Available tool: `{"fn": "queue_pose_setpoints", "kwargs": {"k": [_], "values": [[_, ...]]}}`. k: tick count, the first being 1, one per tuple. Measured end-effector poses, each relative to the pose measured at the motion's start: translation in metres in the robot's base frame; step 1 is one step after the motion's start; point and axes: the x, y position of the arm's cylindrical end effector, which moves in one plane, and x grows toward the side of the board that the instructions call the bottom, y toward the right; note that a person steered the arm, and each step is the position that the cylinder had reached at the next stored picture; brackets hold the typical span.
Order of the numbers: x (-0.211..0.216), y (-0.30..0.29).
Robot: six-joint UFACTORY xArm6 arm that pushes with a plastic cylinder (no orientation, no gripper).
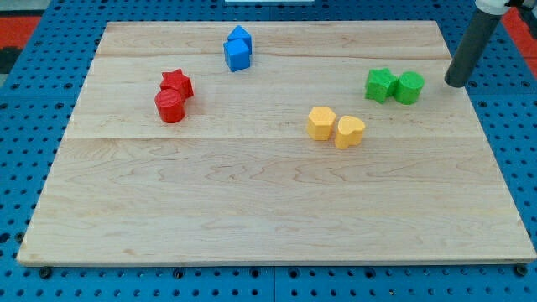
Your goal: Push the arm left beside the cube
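Board [277, 210]: pale wood planks, grain running left-right, smooth with a light sheen. It sits on a blue pegboard bench [33, 101] with a regular hole grid; a red patch shows at the view's top corners.

Blocks are matte plastic, in four colour pairs, each pair touching or nearly so.
- Blue cube [237, 55] at about 11 o'clock from board centre, near the top edge; a second blue block [240, 36] sits just behind it at its 12 o'clock (shape hard to read from here, possibly another angular piece). The cube has no long axis; one vertical edge faces the view's bottom, so it sits turned slightly to the board's edges.
- Red star [177, 82] with a red cylinder [169, 106] at its 6 o'clock, both at 9–10 o'clock from centre.
- Yellow hexagonal block [320, 122] and a yellow rounded block [350, 132] at its 3 o'clock, just right of centre.
- Green star-like block [381, 85] and green cylinder [410, 87] at 2 o'clock from centre.

Arm: dark, smooth, straight rod leaning toward the view's top right. My tip [454, 83] rests at the board's right edge, near the green cylinder at its 3 o'clock, apart from it, and well apart from the blue cube. The rod carries no jaws, so nothing is open, closed or pinched.
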Motion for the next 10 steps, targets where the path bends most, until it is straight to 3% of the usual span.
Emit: {"fn": "queue_pose_setpoints", "kwargs": {"k": [2,3,5,7,9,10], "values": [[-0.011,0.0],[-0.058,-0.011],[-0.059,-0.12],[0.011,-0.249],[-0.024,-0.364],[-0.052,-0.375]]}}
